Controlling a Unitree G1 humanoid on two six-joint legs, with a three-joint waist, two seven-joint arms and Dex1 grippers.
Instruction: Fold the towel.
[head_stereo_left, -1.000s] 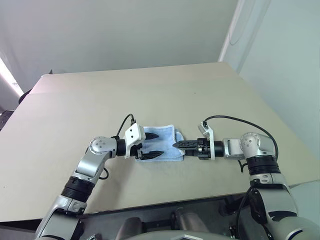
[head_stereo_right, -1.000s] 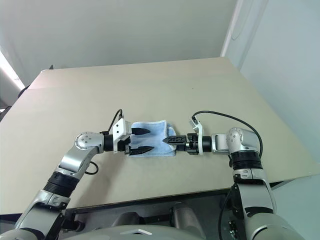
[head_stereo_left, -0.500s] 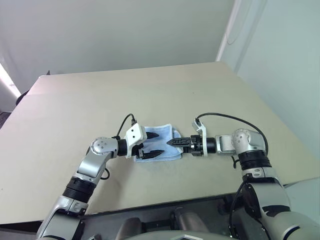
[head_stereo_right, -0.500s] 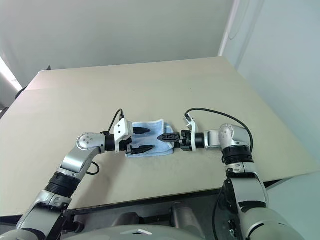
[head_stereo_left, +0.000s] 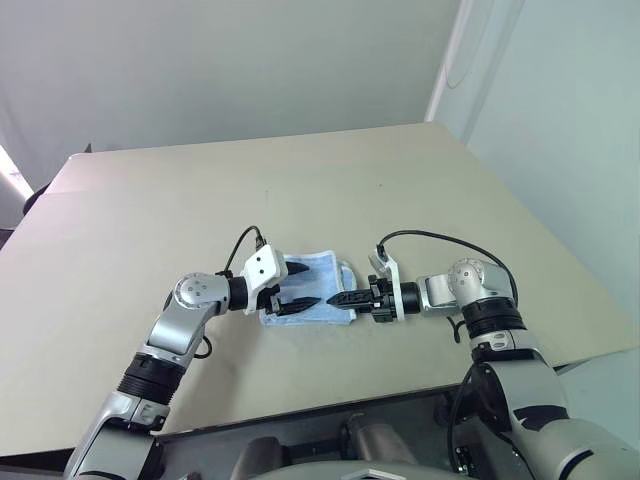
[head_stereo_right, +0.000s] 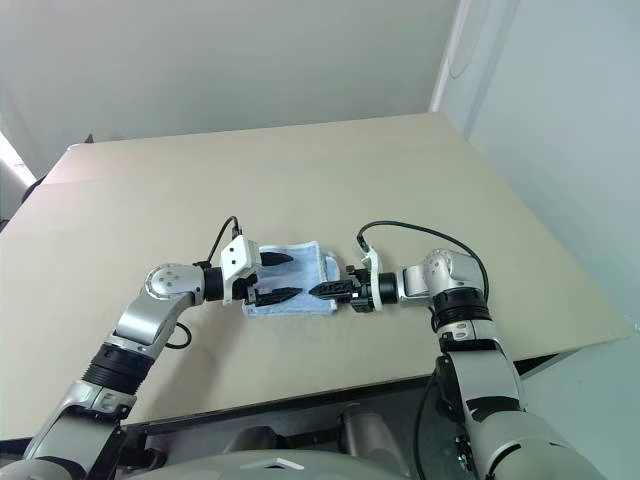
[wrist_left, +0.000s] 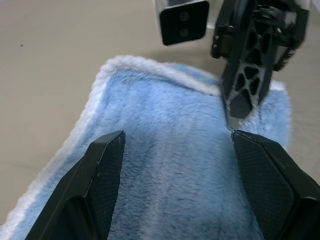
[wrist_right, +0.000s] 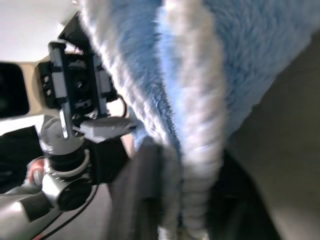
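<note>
Across the beige table (head_stereo_left: 400, 180), which took up most of both eye views, one small object lay toward the near edge, roughly midway between the left and right edges: the light blue towel (head_stereo_left: 318, 275). It was folded into a compact rectangle, its fluffy pile facing up and its white stitched edging (wrist_left: 95, 107) running along the border. In the left wrist view the blue pile spread flat beneath that arm's fingers, with the pale edging curving round a corner of the cloth.

The left gripper (head_stereo_left: 298, 288) reached in from the towel's left side. Its two black fingers (wrist_left: 102, 165) stood well apart, one over the far part of the cloth and one over the near part, with the blue pile visible between them; whether the tips actually touched the fabric could not be told.

The right gripper (head_stereo_right: 330, 289) came in from the right side, pointing left toward the other gripper, its tips nearly meeting the left one's near finger. Its fingers were pressed together on the towel's right-hand edge: in the right wrist view the white-edged layers of cloth (wrist_right: 197, 150) ran down between the dark fingers, pinched there.

A black cable (head_stereo_left: 440, 238) arched above the right wrist.
</note>
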